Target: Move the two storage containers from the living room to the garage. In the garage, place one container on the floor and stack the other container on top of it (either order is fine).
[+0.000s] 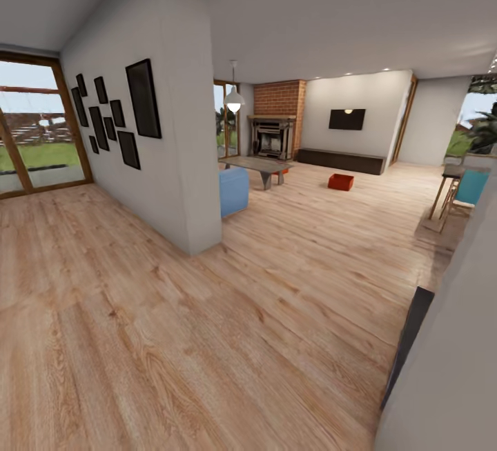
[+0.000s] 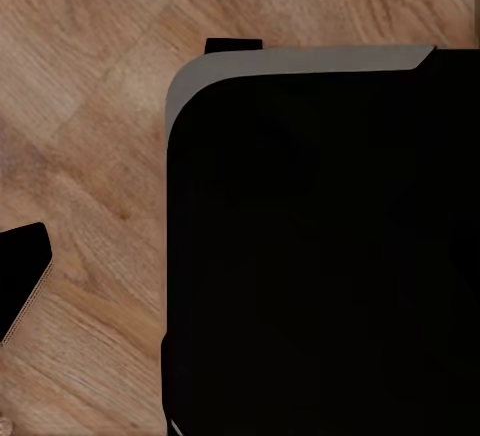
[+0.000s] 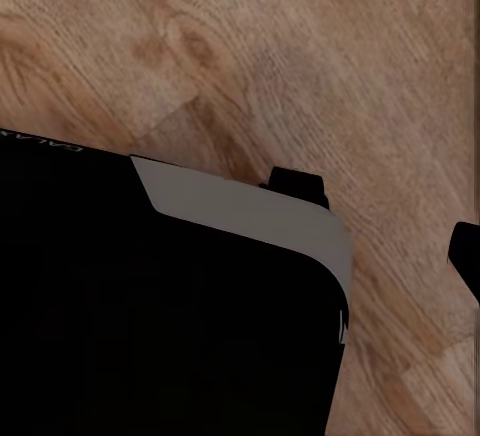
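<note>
Close by, the light wood floor [image 1: 207, 341] runs out in long planks. In both wrist views a big black part of the robot [image 2: 320, 256] sits over those planks. I cannot tell from any view if the left or right pincer is spread or pressed together.

A bit farther, a white wall [image 1: 183, 106] stands in the middle with black picture frames [image 1: 110, 120] on its side. Glass doors [image 1: 34, 127] with wood frames are on the left.

Past the wall is the living room. A blue sofa [image 1: 235, 190] sits beside a low desk [image 1: 257, 164]. 1 orange-red storage container [image 1: 340, 181] rests on the floor, out in the open. Another orange-red bit [image 1: 279, 172] peeks from under the desk. Far back stand the brick fireplace [image 1: 276, 120], a long dark cabinet [image 1: 342, 160] and a black screen [image 1: 346, 118].
</note>
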### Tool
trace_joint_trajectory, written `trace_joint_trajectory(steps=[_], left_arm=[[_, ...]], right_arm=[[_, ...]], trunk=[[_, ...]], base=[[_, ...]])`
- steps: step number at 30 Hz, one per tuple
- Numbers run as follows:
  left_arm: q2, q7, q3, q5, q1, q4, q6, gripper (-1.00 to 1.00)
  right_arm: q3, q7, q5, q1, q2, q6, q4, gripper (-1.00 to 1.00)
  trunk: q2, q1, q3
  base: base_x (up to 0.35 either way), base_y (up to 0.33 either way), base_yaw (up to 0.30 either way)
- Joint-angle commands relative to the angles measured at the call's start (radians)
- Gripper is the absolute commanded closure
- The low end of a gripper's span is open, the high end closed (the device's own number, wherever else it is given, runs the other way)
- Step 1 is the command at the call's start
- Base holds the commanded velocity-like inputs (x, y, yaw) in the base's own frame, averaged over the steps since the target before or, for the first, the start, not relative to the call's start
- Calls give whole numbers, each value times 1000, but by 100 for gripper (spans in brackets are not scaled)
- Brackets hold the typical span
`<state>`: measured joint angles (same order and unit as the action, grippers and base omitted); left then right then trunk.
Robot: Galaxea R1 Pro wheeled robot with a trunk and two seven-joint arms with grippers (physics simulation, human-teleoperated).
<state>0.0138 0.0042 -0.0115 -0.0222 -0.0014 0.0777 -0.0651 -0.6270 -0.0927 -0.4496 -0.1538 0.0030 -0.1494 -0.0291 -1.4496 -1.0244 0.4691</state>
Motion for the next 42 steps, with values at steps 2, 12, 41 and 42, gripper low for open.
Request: trace_joint_trajectory(steps=[2, 12, 41, 42], left_arm=[[0, 0, -1, -2, 0, 0, -2, -100], [0, 0, -1, -2, 0, 0, -2, -100], [0, 0, -1, -2, 0, 0, -2, -100], [0, 0, -1, -2, 0, 1, -2, -100]], right_arm=[[-7, -7, -11, -1, 0, -6, -3, -100], [-7, -7, -12, -1, 2, -3, -3, -100], [-6, -7, -12, -1, 2, -7, -3, -100], [-6, -7, -12, -1, 2, -7, -3, -100]], trunk=[[0, -1, 1], [0, -1, 1], [0, -1, 1], [0, -1, 1]], base=[[322, 0, 0], [322, 0, 0], [322, 0, 0], [322, 0, 0]])
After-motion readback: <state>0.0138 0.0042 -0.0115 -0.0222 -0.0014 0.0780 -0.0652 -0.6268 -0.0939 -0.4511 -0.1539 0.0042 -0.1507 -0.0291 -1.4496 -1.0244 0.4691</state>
